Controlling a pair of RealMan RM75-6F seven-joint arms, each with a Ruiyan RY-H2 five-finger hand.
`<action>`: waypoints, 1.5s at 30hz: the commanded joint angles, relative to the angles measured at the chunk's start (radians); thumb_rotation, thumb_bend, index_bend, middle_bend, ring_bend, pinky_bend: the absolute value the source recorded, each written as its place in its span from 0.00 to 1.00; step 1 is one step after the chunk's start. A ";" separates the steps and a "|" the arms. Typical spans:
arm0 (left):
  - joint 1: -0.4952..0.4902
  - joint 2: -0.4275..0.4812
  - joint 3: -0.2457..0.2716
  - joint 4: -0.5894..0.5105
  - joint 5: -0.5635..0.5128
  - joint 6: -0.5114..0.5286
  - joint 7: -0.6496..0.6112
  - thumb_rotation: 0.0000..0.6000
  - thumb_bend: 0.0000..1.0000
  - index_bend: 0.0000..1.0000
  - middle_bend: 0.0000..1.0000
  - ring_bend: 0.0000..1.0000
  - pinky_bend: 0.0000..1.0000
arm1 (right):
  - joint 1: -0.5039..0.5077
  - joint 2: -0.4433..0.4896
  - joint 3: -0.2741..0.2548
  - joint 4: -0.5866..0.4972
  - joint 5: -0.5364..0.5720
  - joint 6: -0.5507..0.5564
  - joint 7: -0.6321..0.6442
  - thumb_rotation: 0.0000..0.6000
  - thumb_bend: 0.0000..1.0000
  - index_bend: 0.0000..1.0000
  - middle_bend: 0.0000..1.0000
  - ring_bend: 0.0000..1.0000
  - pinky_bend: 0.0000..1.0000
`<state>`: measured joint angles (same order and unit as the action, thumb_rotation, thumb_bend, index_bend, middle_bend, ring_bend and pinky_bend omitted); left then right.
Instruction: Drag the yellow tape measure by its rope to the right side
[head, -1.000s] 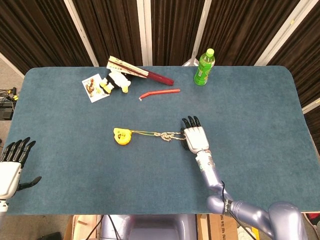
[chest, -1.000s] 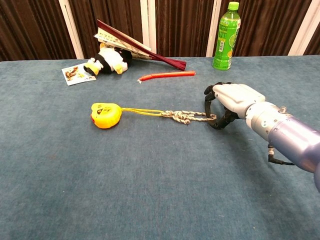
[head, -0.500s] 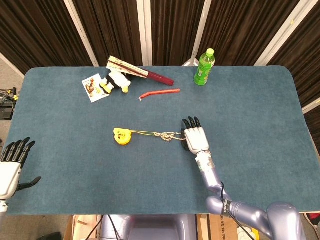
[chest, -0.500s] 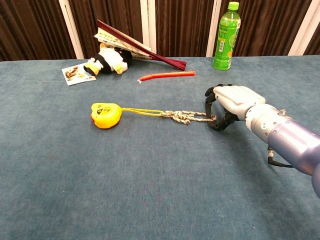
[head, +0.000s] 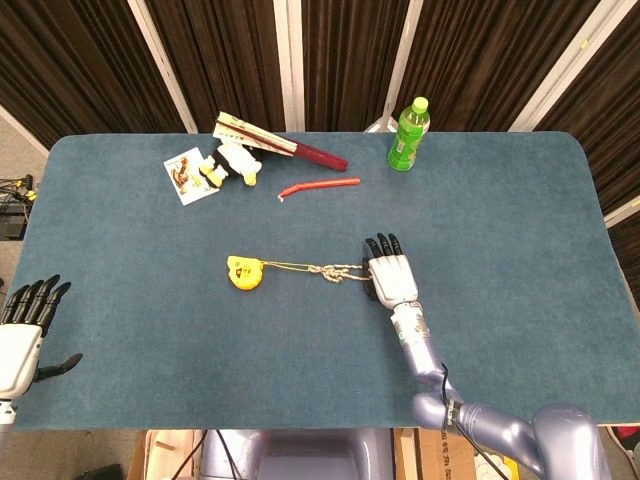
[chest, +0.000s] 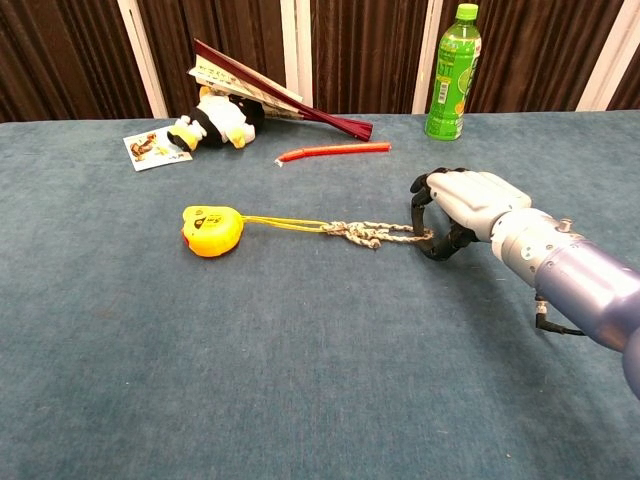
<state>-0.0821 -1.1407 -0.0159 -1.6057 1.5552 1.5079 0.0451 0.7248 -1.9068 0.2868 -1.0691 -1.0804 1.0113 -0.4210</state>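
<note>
While your right hand (chest: 458, 208) sits low on the blue-green felt table (head: 500, 230), its dark fingers (chest: 421, 190) curl down around the near end of the grey knotted rope (chest: 372, 234). From the chest view the fingertips and thumb look closed on that rope end, so you are holding it. From the head view the white back of that hand (head: 390, 274) faces up and covers the grip.

The rope lies flat on the table and runs left from your hand. It joins a thin yellow cord (chest: 285, 222), and the cord goes on to the small round yellow tape measure (chest: 211, 230). The tape measure (head: 244, 272) rests on the table near the middle, a bit to the left of your right hand. The cord and rope (head: 337, 272) look nearly straight between them.

Your left hand (head: 22, 335) is far off at the left edge of the head view, beside the table edge. Its fingers are spread apart and it holds nothing.

At the back of the table stands a green plastic bottle (head: 408, 135). A thin red stick (head: 319, 186) lies near it. Further left are a folded dark red paper fan (head: 280, 146), a small black, white and yellow stuffed toy (head: 232, 165) and a small white picture card (head: 189, 175).
</note>
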 joint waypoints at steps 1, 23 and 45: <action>0.000 0.000 0.000 -0.001 -0.001 -0.001 -0.001 1.00 0.00 0.00 0.00 0.00 0.00 | 0.000 -0.001 -0.001 0.001 0.001 -0.001 -0.002 1.00 0.47 0.59 0.17 0.02 0.06; 0.004 0.002 0.003 0.000 0.014 0.014 -0.001 1.00 0.00 0.00 0.00 0.00 0.00 | -0.051 0.129 -0.016 -0.172 -0.045 0.094 -0.025 1.00 0.47 0.65 0.17 0.02 0.06; 0.006 -0.002 0.011 -0.006 0.051 0.036 0.017 1.00 0.00 0.00 0.00 0.00 0.00 | -0.143 0.350 -0.014 -0.309 -0.025 0.158 -0.009 1.00 0.47 0.65 0.17 0.02 0.06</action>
<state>-0.0757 -1.1427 -0.0046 -1.6120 1.6063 1.5441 0.0616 0.5868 -1.5646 0.2701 -1.3829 -1.1111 1.1676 -0.4327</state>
